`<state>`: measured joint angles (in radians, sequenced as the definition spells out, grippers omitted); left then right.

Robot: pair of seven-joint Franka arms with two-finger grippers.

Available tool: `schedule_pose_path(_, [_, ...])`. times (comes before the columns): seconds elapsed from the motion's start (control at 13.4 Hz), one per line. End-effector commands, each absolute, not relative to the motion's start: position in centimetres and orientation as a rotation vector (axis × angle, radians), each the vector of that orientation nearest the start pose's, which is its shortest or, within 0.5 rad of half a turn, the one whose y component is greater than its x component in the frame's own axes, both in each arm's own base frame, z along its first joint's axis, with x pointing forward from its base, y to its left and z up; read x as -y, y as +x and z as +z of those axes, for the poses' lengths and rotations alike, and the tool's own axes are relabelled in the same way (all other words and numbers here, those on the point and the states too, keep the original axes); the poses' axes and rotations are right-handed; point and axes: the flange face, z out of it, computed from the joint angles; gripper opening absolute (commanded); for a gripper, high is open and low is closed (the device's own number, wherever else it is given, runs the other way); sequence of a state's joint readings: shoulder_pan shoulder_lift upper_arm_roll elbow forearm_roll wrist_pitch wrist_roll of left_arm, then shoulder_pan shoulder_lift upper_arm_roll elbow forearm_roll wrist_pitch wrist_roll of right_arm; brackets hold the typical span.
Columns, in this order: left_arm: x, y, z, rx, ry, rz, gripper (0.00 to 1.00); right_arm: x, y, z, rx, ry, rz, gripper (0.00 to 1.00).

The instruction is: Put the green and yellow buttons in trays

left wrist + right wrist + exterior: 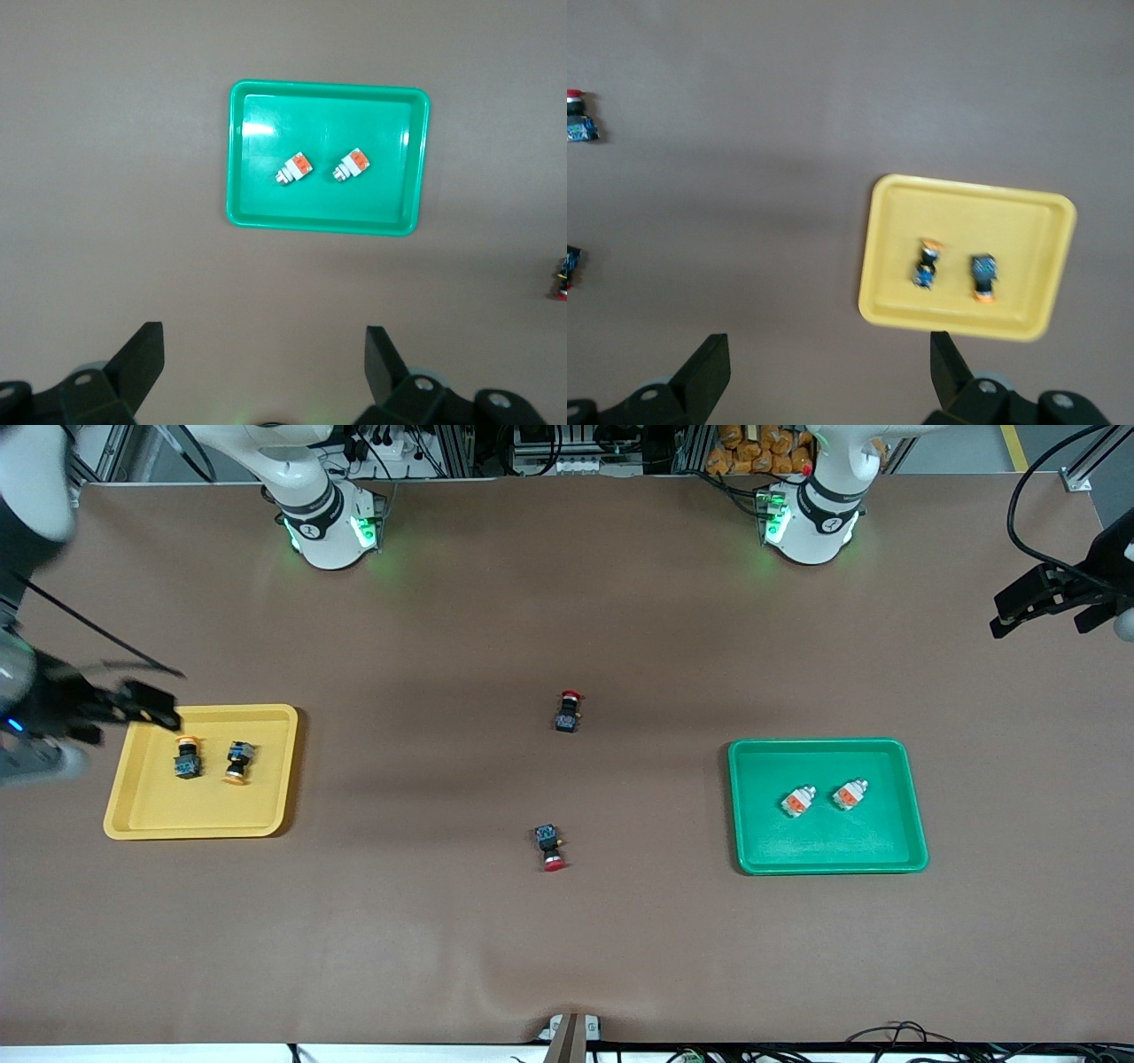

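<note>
A: Right gripper (146, 707) hangs over the rim of the yellow tray (266, 779) at the right arm's end of the counter (567, 957), fingers (704, 372) spread, holding nothing. Two yellow-capped buttons (187, 757) (237, 763) lie in it, side by side, apart.

B: Which way do they point?

A: Both on their sides, long axes roughly along the near-far line; one cap faces the bases, the other the front camera.

B: Middle of the counter?

A: Two red-capped buttons (568, 711) (549, 847), not wanted.

B: And the green tray (886, 859)?

A: Two silver-white buttons (798, 802) (850, 794) inside, tilted diagonally, parallel. Left gripper (1041, 607) well clear at the counter's edge, fingers (142, 359) parted, empty.

B: So?

A: Looks finished. Best to back both arms off without touching the trays.
</note>
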<state>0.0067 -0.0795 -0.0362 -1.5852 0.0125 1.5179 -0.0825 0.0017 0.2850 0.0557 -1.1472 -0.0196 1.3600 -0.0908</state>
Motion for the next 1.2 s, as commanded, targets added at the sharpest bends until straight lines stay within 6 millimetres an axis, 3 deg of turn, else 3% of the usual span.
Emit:
schedule_pose_path(0.0, [1.8,51.1,65.7,0.093,-3.126,0.030,1.00,-2.8,56.9,65.7,0.190,-3.173,0.134,1.00])
schedule_pose_path(0.22, [2.0,49.5,66.9,0.084,-3.123,0.051,1.00,-2.2,54.4,62.6,0.176,-3.179,0.081,1.00])
schedule_pose_path(0.52, [3.3,48.9,67.4,0.125,-3.117,0.062,1.00,-0.6,54.7,63.1,0.109,-3.134,0.053,1.00])
schedule_pose_path(0.82, [4.5,49.6,67.5,0.114,-3.109,0.050,1.00,-1.6,55.2,65.5,0.157,-3.198,-0.024,1.00])
schedule_pose_path(1.12, [4.1,50.8,68.2,0.121,-3.115,0.023,1.00,-0.2,54.4,64.6,0.127,-3.143,0.067,1.00])
